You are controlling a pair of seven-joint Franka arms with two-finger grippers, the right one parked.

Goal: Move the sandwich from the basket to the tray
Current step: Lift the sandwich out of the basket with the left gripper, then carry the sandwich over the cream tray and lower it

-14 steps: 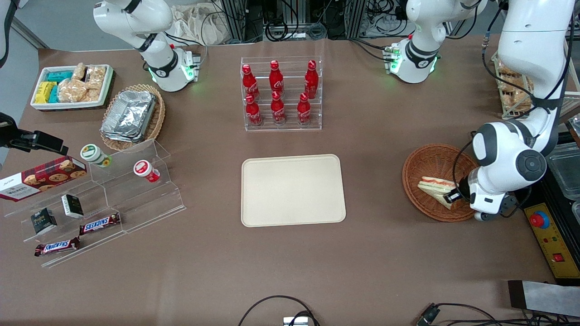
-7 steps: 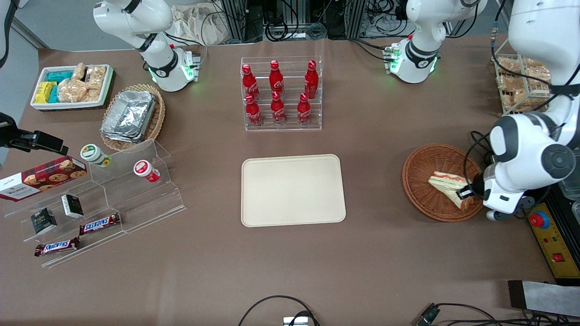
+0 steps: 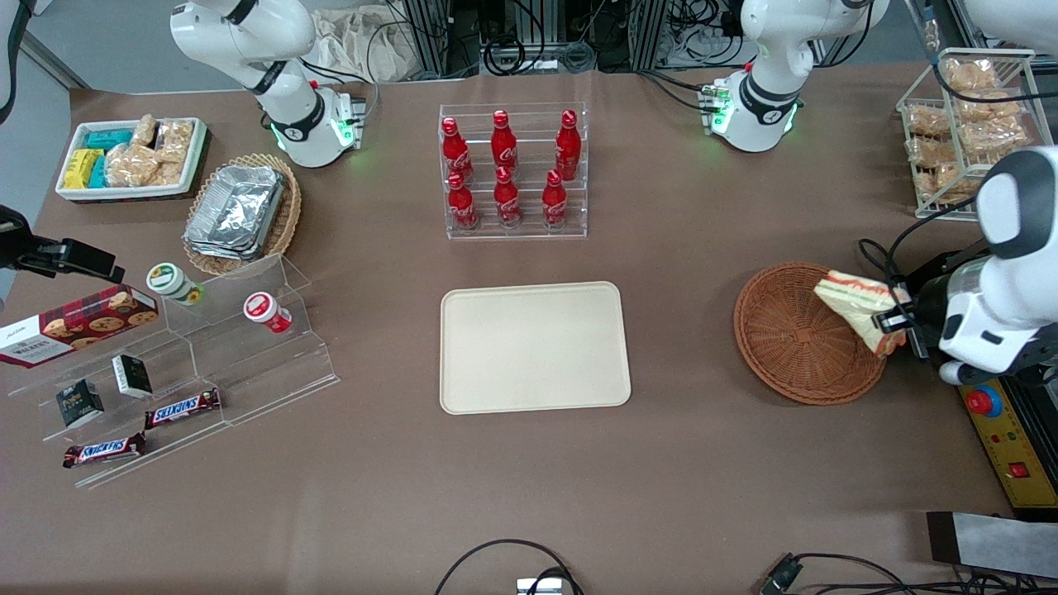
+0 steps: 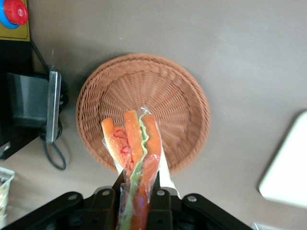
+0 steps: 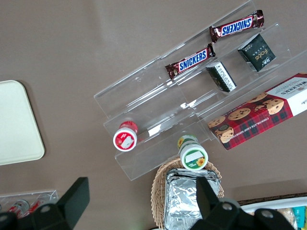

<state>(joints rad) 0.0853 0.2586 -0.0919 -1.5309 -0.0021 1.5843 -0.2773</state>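
Scanning the front view from the parked arm's end: white bin of snack packets (image 3: 131,159), tan oval basket with foil containers (image 3: 241,213), clear stepped display (image 3: 190,364) carrying cookie box (image 3: 76,323), two small cups and two Snickers bars (image 3: 183,408), all sitting well apart from the work zone. Mid-bench, a clear rack of red cola bottles (image 3: 512,172) is standing farther from the front camera than the tray (image 3: 535,347), which is lying flat with nothing on it, waiting as the drop target. Toward the working arm's end the basket (image 3: 798,334) is sitting with nothing in it now; the sandwich (image 3: 860,302) is hanging above its rim, lifted clear of the weave. The pincer (image 3: 897,318) is clamping on the sandwich, fingers (image 4: 156,203) squeezing the wrapped wedge at its broad end so the layers are pointing away from the wrist; gripping there is probably keeping the bread from folding. Wire rack of packed snacks (image 3: 967,124) and a control box with red button (image 3: 1000,434) are standing close by the arm.

Judging the lift as done, carry to the tray not yet started. Path between basket and tray is bare bench (image 3: 686,347), so nothing is looking like an obstacle; the bottle rack is the nearest thing to avoid, and the soft wrapped wedge could be slipping or sagging in the grip
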